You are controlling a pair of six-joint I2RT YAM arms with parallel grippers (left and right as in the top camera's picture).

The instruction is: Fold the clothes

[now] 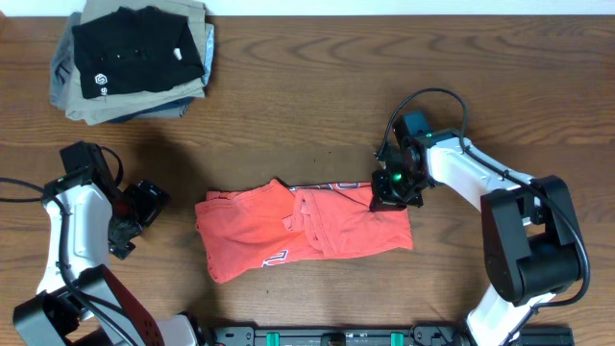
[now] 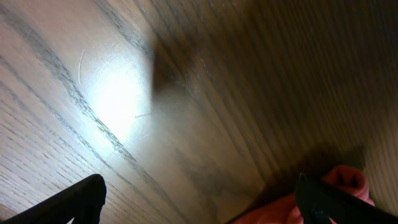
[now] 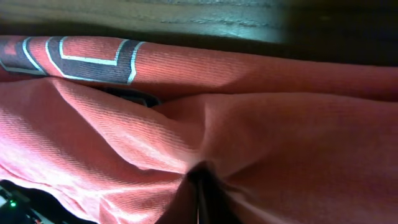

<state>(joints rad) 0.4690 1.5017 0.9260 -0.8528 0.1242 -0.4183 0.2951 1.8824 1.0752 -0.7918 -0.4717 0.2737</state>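
Reaching down to the T-shirt (image 1: 288,235) (crumpled, mid-table), the right gripper (image 1: 392,192) pinches its far right corner. The left gripper (image 1: 144,204) hangs wide open over the wooden table (image 1: 317,96), left of the cloth.

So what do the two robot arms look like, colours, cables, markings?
Both arms have white tube-shaped links joined by chunky black joints. The left arm ends in the black left gripper, with a thin black cable beside it. The right arm carries a looping black cable, a teal block and a green light above the black right gripper.
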